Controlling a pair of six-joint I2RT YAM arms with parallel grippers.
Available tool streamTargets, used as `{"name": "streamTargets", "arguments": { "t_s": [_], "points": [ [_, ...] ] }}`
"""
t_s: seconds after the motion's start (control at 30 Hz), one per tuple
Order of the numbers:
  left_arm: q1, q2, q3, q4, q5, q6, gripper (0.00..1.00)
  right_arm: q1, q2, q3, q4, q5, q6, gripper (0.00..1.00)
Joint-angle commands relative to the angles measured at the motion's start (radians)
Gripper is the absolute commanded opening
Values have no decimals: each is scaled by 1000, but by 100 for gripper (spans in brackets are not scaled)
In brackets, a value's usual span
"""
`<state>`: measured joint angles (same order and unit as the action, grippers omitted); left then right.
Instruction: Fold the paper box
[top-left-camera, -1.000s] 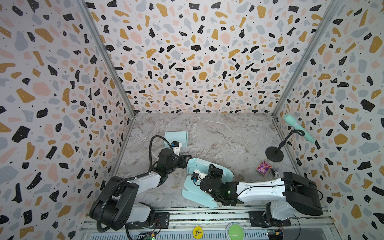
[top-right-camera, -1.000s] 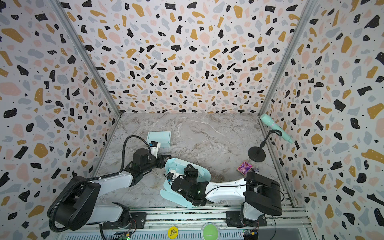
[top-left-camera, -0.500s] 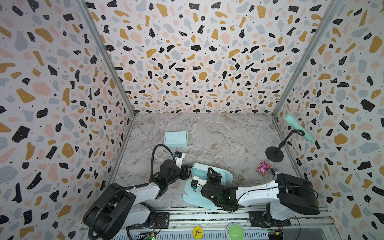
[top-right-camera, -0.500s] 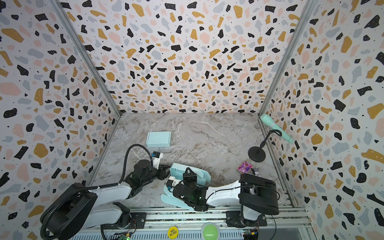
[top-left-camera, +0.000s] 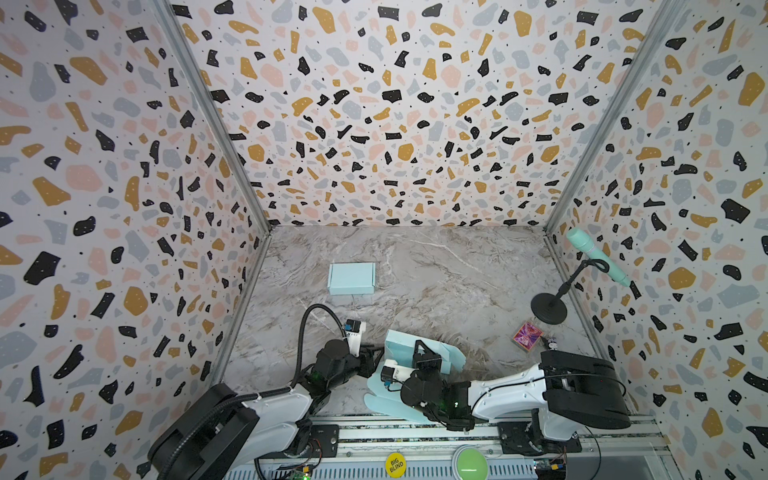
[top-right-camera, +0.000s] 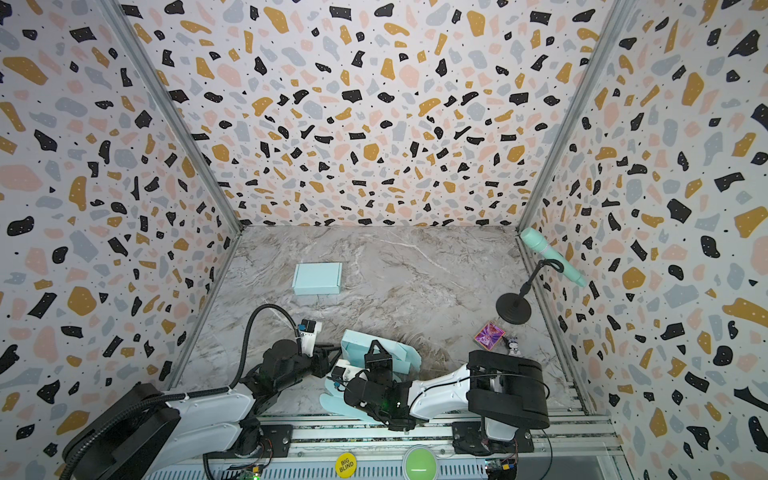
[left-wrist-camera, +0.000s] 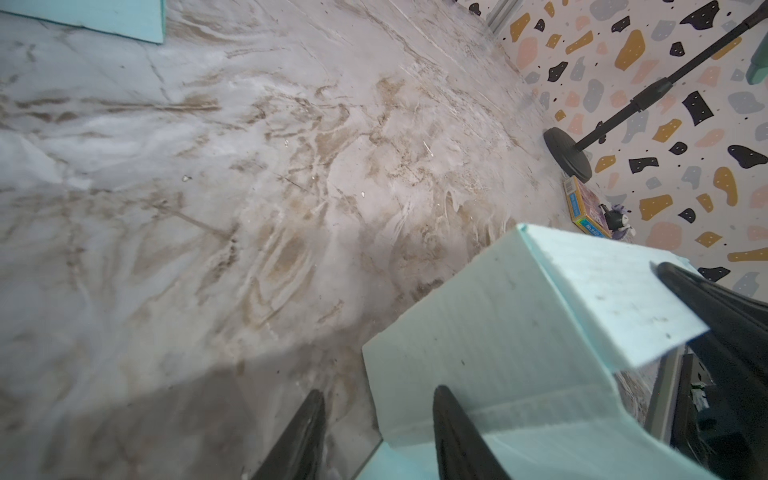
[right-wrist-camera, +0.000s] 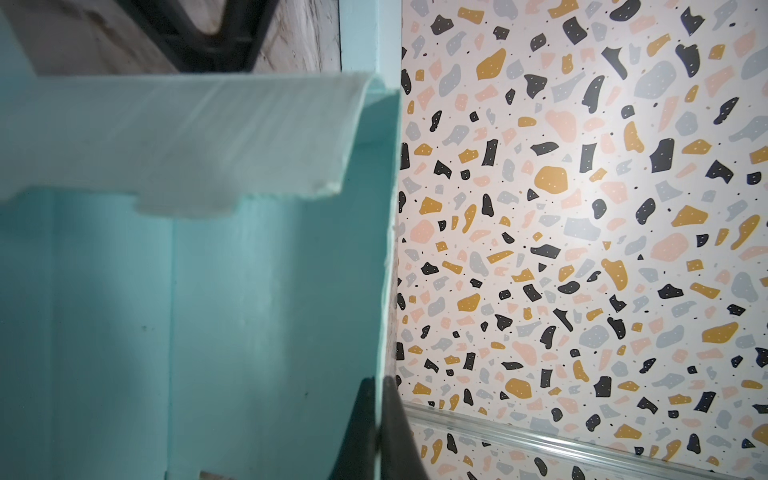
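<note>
My main worry is the paper box (top-left-camera: 398, 347), half-formed near the front of the tabletop (top-left-camera: 436, 270), between the two arms. My right claw (right-wrist-camera: 377, 380) is clamped on the thin rim of one upright side panel, and I judge that pinch is most of what holds the shape. If I pull or twist it too hard, the corrugated wall could crease off its score line or tear at the rim.

The left claw (left-wrist-camera: 378, 390) stands with its fingers apart at the box's outer corner, gripping nothing: one finger over bare marble, one over the panel face. Closing there could catch the wrong layer, or shove the whole box sideways against the right claw's hold. The folded-over flap (right-wrist-camera: 178, 137) looks unseated to me, so it may spring back if let go. The rounded flaps (top-left-camera: 380, 401) splay toward the front rail (top-left-camera: 365, 436), where an edge could snag.

The tabletop is a smooth marble-look sheet, probably slippery under cardboard. A finished box (top-left-camera: 352, 278) sits well apart, toward the back left. By the right wall are a microphone stand (top-left-camera: 548, 308) and a small pink carton (top-left-camera: 527, 334) — both clear of my work. Terrazzo-print walls (top-left-camera: 395, 124) close in three sides.
</note>
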<state>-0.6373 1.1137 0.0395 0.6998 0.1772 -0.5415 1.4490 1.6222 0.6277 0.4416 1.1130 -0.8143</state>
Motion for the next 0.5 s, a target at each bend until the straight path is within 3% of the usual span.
{"name": "streamTargets", "arguments": {
  "t_s": [0.0, 0.47],
  "points": [
    [-29, -55, -26, 41, -17, -16, 46, 21, -11, -15, -27, -77, 1, 0],
    [-76, -235, -67, -84, -104, -43, 49, 31, -15, -22, -23, -82, 1, 0]
  ]
}}
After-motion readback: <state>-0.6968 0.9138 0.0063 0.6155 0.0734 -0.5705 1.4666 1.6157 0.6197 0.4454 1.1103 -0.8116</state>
